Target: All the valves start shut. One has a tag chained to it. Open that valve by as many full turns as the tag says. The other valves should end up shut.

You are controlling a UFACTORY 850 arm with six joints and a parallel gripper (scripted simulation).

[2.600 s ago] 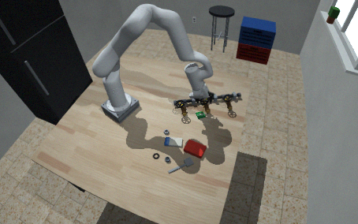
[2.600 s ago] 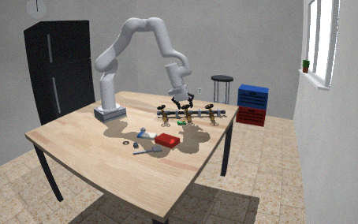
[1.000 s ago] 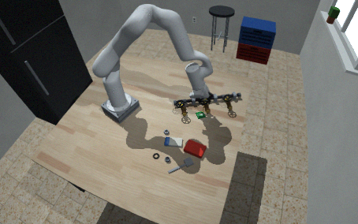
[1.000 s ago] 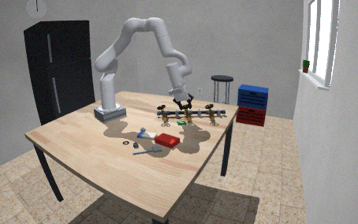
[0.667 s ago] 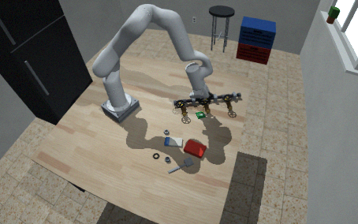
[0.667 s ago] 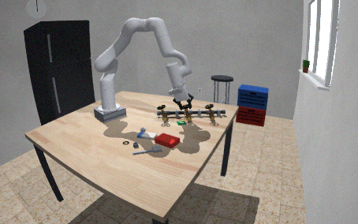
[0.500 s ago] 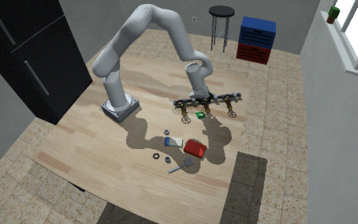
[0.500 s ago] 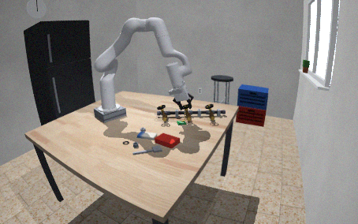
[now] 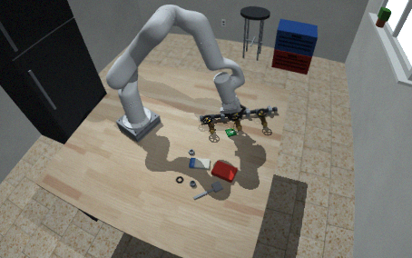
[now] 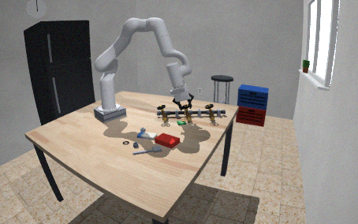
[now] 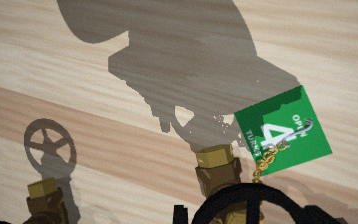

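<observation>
A grey pipe (image 9: 238, 114) with three brass valves lies on the table's far side. The middle valve (image 9: 236, 119) carries a green tag (image 9: 230, 132) on a gold chain; in the wrist view the tag (image 11: 283, 131) reads "OPEN 4 TURNS". My gripper (image 10: 182, 103) comes down from above and is shut on the middle valve's black handwheel (image 11: 252, 202), seen at the bottom of the wrist view above its brass body (image 11: 219, 170). The left valve (image 9: 210, 122) and right valve (image 9: 263, 114) stand untouched. The right valve's brass body (image 11: 45, 200) shows at the wrist view's lower left.
Near the table's middle lie a red box (image 9: 224, 171), a blue and white block (image 9: 199, 163), a black ring (image 9: 180, 180), two small nuts (image 9: 192, 183) and a grey tool (image 9: 208, 190). The arm's base (image 9: 138, 123) stands to the left.
</observation>
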